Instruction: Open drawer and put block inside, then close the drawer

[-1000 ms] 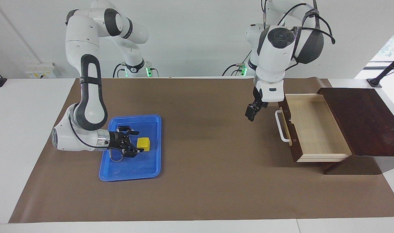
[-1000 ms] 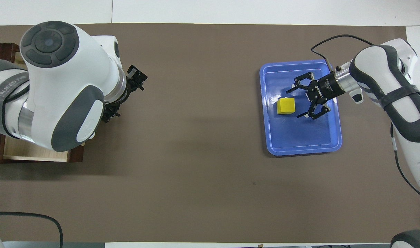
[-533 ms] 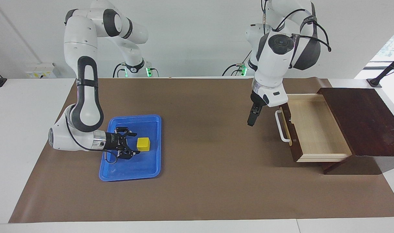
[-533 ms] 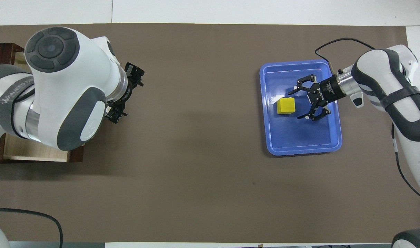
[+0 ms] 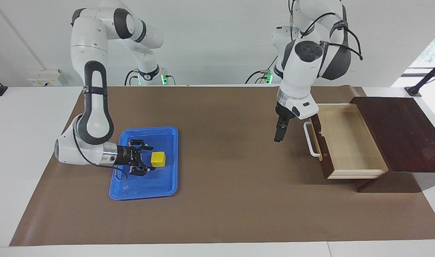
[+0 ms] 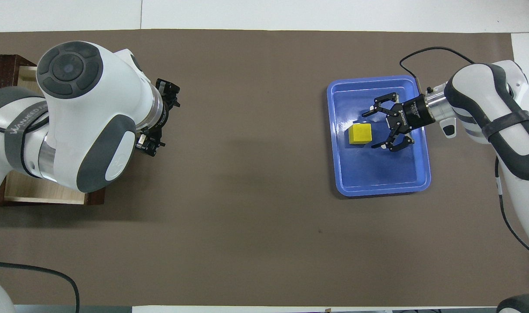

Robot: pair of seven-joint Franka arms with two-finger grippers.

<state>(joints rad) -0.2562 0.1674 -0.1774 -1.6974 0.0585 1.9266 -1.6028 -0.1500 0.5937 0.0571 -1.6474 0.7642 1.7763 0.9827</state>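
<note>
The yellow block lies in the blue tray, also seen in the overhead view. My right gripper lies low in the tray, open, its fingertips at the block's side toward the right arm's end of the table. The drawer is pulled out of the dark wooden box, its pale interior empty and its white handle free. My left gripper hangs open over the mat just in front of the drawer's handle. The left arm hides most of the drawer from overhead.
The brown mat covers the table between the tray and the drawer. A black cable loops from the right wrist past the tray's corner.
My left gripper has turned about its wrist and dropped a little in front of the drawer's handle. My right gripper has shifted only slightly beside the block. The block and the drawer have not moved.
</note>
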